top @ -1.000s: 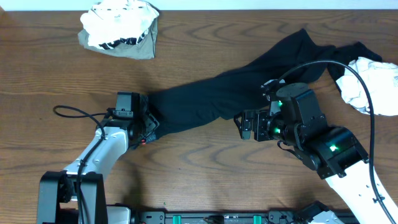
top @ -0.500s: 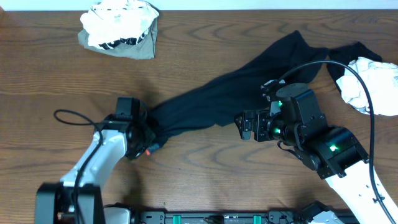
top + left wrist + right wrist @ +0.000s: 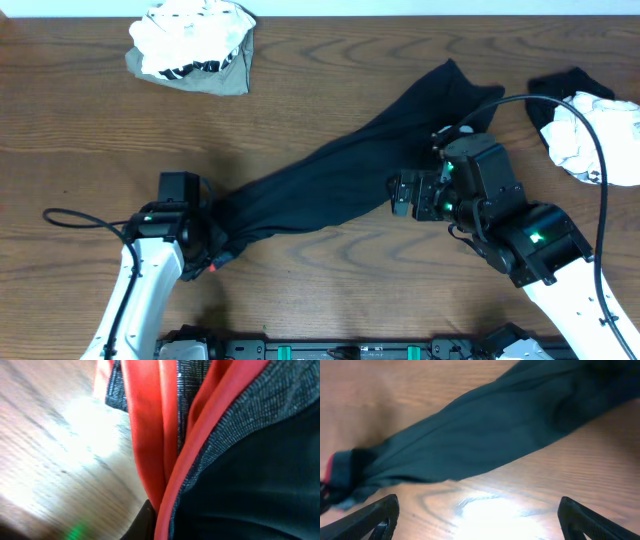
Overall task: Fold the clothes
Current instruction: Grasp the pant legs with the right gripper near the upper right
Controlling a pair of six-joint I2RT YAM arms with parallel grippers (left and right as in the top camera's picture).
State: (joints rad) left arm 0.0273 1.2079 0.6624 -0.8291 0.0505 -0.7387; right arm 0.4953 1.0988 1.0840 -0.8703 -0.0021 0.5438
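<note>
The black garment [image 3: 340,170] is stretched in a long diagonal band across the wooden tabletop [image 3: 330,280], from about 8 o'clock near the centre-left up to about 1 o'clock. Its lower end is bunched at the left jaws, carried by the left arm [image 3: 150,260], and these are closed on the fabric. In the left wrist view the frame is filled by the garment's dark knit [image 3: 250,485] and its red trim [image 3: 145,435], with bare tabletop [image 3: 50,460] at 9 o'clock; the fingers themselves are largely hidden.

The right jaws, on the right arm [image 3: 500,220], are held just beside the garment's lower edge, at about 4 o'clock from its middle. In the right wrist view the two fingertips [image 3: 375,512] are seen wide apart at the bottom corners, with nothing between them. The garment [image 3: 485,435] lies beyond them, apart from both.

A white cloth [image 3: 600,135] lies at 3 o'clock at the tabletop's edge, touching a further dark piece [image 3: 560,88]. A pile of white and olive clothing [image 3: 190,45] is set at 11 o'clock, well apart from the garment.
</note>
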